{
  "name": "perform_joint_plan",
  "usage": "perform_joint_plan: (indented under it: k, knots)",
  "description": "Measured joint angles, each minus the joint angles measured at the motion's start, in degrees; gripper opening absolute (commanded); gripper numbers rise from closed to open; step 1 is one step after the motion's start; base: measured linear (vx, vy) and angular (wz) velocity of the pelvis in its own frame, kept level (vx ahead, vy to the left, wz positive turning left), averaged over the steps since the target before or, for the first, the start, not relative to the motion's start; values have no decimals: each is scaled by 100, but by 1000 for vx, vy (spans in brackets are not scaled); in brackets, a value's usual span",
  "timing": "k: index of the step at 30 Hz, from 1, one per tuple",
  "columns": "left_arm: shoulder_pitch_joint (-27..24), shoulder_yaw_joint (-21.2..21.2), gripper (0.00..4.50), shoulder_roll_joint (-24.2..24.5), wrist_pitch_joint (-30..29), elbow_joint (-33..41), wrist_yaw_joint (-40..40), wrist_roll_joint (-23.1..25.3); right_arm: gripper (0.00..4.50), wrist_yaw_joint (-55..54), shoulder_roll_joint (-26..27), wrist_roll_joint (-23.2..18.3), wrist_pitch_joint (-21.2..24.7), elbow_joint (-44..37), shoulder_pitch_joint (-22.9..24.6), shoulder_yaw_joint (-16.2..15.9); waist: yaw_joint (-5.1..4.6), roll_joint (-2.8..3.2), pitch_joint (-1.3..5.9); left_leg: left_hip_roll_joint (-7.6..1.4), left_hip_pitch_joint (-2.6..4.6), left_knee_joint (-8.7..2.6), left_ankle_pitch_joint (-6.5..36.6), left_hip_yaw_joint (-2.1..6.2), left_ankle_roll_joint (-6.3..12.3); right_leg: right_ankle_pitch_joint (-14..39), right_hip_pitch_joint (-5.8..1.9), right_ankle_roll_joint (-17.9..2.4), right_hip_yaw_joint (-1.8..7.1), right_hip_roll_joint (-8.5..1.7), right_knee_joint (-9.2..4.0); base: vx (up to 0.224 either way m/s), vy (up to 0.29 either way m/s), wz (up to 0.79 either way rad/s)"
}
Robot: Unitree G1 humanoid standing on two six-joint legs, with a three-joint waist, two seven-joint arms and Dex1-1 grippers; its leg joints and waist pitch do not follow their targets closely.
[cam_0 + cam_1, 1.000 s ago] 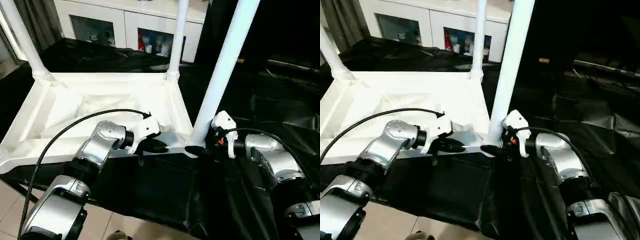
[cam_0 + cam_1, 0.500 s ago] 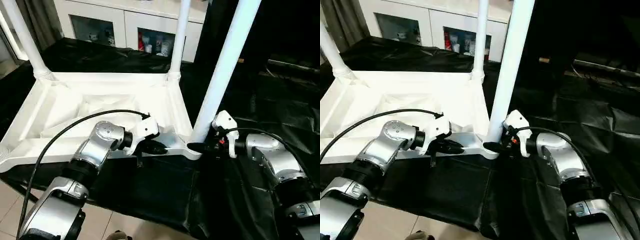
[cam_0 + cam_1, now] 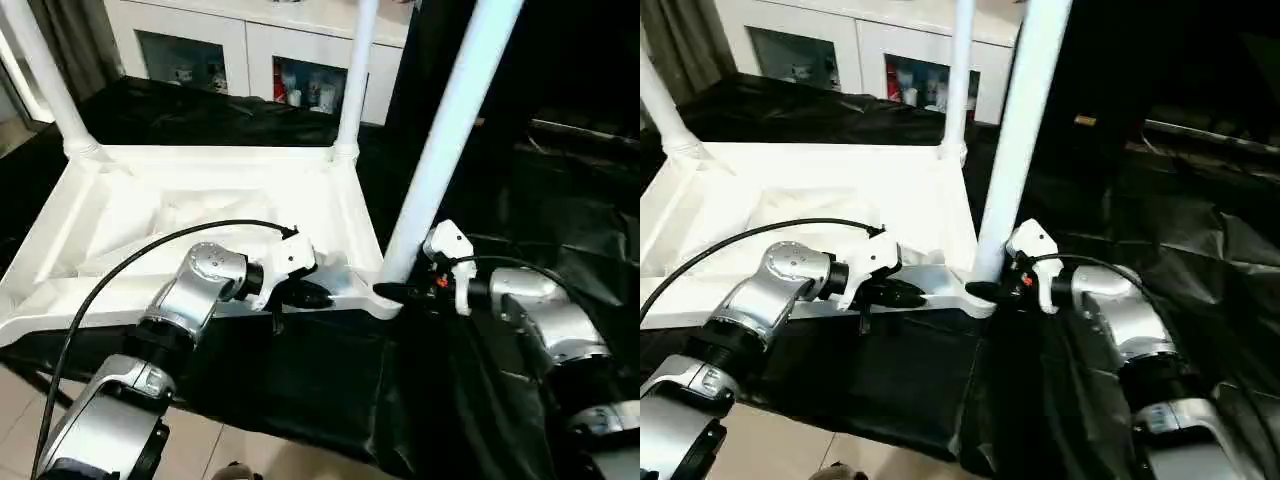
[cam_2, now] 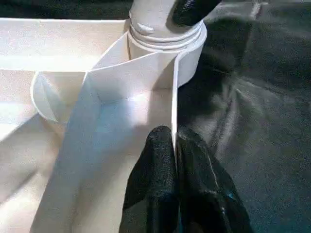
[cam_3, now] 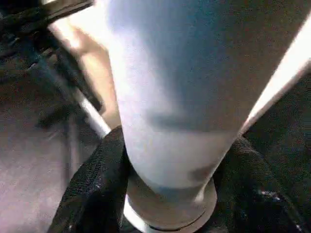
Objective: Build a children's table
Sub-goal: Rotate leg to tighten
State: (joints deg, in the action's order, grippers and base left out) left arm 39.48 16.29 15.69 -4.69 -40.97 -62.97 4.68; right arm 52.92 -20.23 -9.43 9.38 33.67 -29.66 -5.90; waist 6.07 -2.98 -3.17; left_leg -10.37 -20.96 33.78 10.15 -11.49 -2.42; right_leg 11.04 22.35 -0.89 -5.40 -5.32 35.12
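At the frame's centre, the upturned children's table (image 3: 200, 215) was steadied by the left gripper (image 3: 305, 293), clenched on its rim, while the right gripper (image 3: 392, 293) grasped the near-right leg (image 3: 440, 150), best kept upright while seated.

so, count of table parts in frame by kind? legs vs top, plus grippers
Table legs: 3, far left, far right, near right
Table top: 1, upside down
Grippers: 2, left gripper shut on the table top's near rim, right gripper shut on the near right leg's base
Total: 6
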Motion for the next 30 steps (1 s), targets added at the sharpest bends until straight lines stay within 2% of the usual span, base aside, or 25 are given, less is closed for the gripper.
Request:
perform_joint_plan:
  k: [4,5,10,15,21,22,24,28,30]
  knots:
    - [302,-73,0,-391,-174,-501,804,146,204,-1193,420,-5,6,435,-154,350,-25,-1,1,1,13,6,0,2,0,6,-17,10,1,-1,-12,0,0,0]
    - [457,-101,0,-562,-280,-737,1161,178,204,-1766,636,32,5,582,-242,447,-31,-2,2,1,21,7,0,2,0,7,-25,13,1,-1,-12,0,0,0]
    - [783,-170,0,-1045,-498,-1262,2117,181,204,-3372,1109,109,-53,1038,-592,687,-33,-1,2,3,29,6,0,3,-1,8,-32,16,3,-2,-15,0,0,0]
    - [1107,-237,0,-1507,-433,-1819,2944,258,204,-4862,1529,199,-310,1741,-1093,949,3,-1,2,5,13,2,2,3,-1,-2,-29,-1,2,-2,-18,0,0,0]
    - [1156,-187,0,-1523,-209,-1911,2978,357,204,-4791,1541,208,-640,1918,-1143,1064,47,1,1,6,-6,-20,1,3,0,2,-6,5,0,-2,-17,0,0,0]
    - [1155,-183,0,-1518,-192,-1913,2974,363,259,-4752,1539,196,-672,1937,-1143,1076,47,3,-1,6,-7,-20,0,3,0,2,-5,4,0,-2,-15,0,0,0]
    - [1156,-177,0,-1494,-106,-1962,2939,383,259,-4605,1498,165,-831,2037,-1142,1083,44,3,-1,5,-5,-18,0,3,0,1,-5,4,0,-2,-14,0,0,0]
    - [1174,-177,0,-1474,36,-2050,2911,399,309,-4349,1403,174,-948,2129,-1092,1045,39,9,-5,5,-7,-16,0,3,0,1,-5,4,0,-2,-14,0,0,0]
    - [1176,-177,0,-1448,110,-2066,2824,401,317,-4024,1209,246,-987,2087,-1062,945,46,13,-7,5,-8,-18,0,3,0,1,-4,4,-1,-2,-13,0,0,0]
